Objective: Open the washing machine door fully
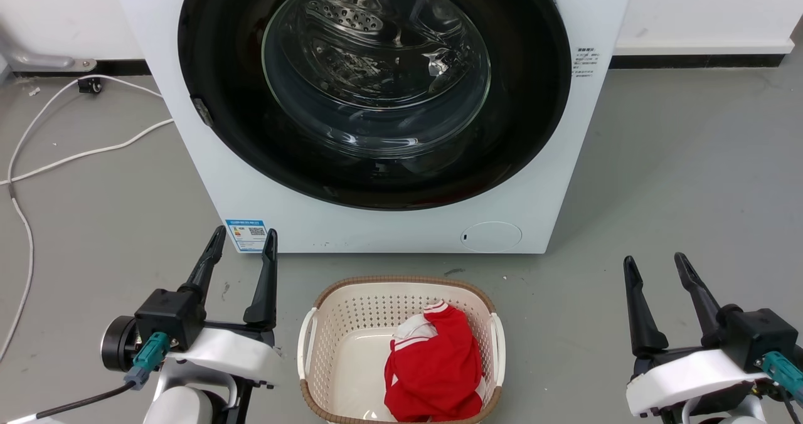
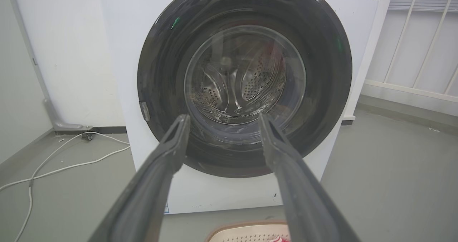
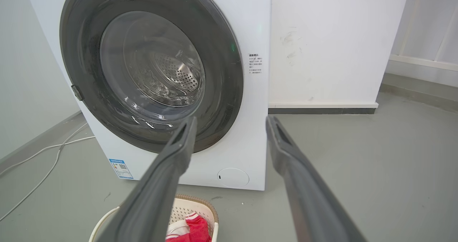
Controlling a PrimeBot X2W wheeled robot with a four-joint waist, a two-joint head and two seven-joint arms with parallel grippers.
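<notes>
Zero progress shows on the opening: the washing machine door (image 1: 376,91) sits shut, flush in the front of the washing machine (image 1: 182,160), which stands on the floor against the wall.

From the left, a white cable (image 1: 75,154) trails over the floor. The left hand (image 1: 245,231) hangs low before the machine's lower left corner, fingers spread apart and empty, well apart from the door. On the door's left rim sits a small grey tab (image 1: 202,111), likely the catch. A laundry basket (image 1: 326,302) holding a red garment (image 1: 433,367) stands before the machine's bottom edge, between the arms. The right hand (image 1: 655,259) is likewise spread and empty, off the machine's right corner.

The step in hand looks like the approach. Next, a hand should probably rise to that tab, hook the rim there and swing the door out rightward, above the basket.
</notes>
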